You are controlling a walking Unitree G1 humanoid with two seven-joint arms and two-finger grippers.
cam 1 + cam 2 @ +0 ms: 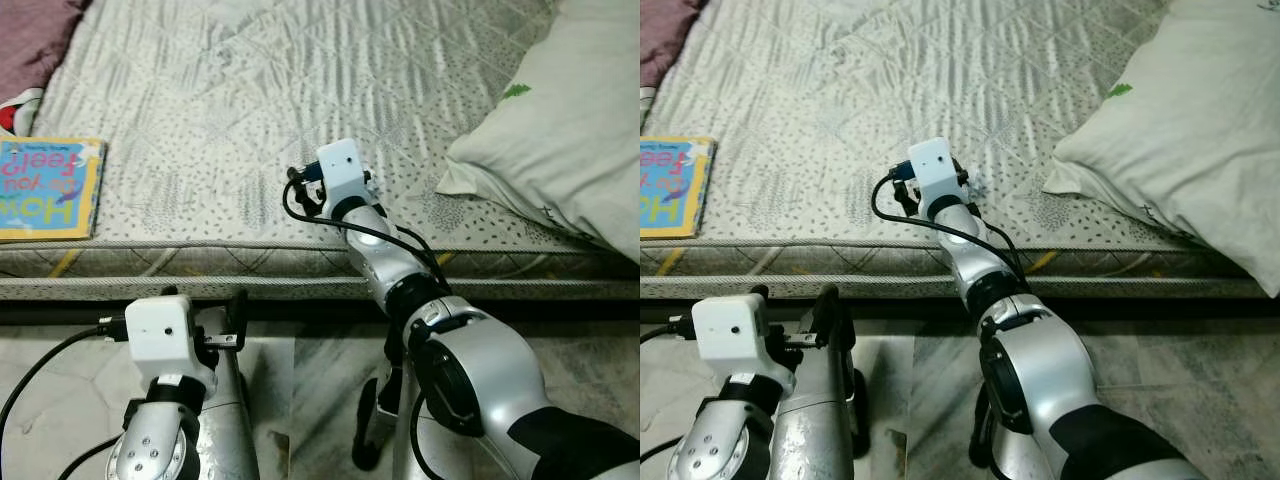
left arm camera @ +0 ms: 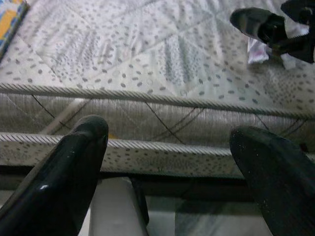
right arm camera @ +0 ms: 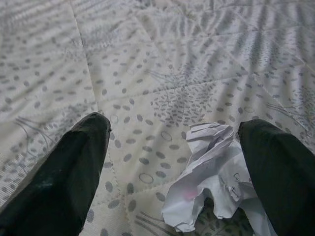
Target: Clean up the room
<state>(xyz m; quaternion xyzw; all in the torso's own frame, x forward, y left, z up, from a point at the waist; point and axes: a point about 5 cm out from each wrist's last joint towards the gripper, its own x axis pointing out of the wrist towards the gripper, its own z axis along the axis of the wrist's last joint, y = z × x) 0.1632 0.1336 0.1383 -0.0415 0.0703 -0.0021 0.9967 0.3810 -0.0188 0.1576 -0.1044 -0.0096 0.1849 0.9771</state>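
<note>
Two silver arms reached toward a mattress (image 1: 250,90) with a grey dotted, quilted cover. At the far left, a maroon cloth (image 1: 35,40) lay over the mattress's corner, and just below it a colourful children's book (image 1: 45,188) rested flat near the mattress edge. The left gripper (image 2: 172,162) was held in front of the mattress's side, over the pale floor (image 1: 40,390), its two black fingers (image 2: 64,172) spread wide with nothing between them. From the left wrist view the mattress's piped edge ran across between those fingers, and the other arm's fingertips showed beyond it, beside a scrap of white.

Toward the middle, the right gripper (image 3: 182,162) was stretched out over the mattress top, a little way in from the edge. Its fingers (image 3: 59,172) stood wide apart, and a crumpled piece of white paper (image 3: 211,182) lay on the cover between them, close against one finger and well apart from the other; whether it touched that finger could not be told. At the right, a large off-white pillow (image 1: 560,120) with a small green mark lay on the mattress.
</note>
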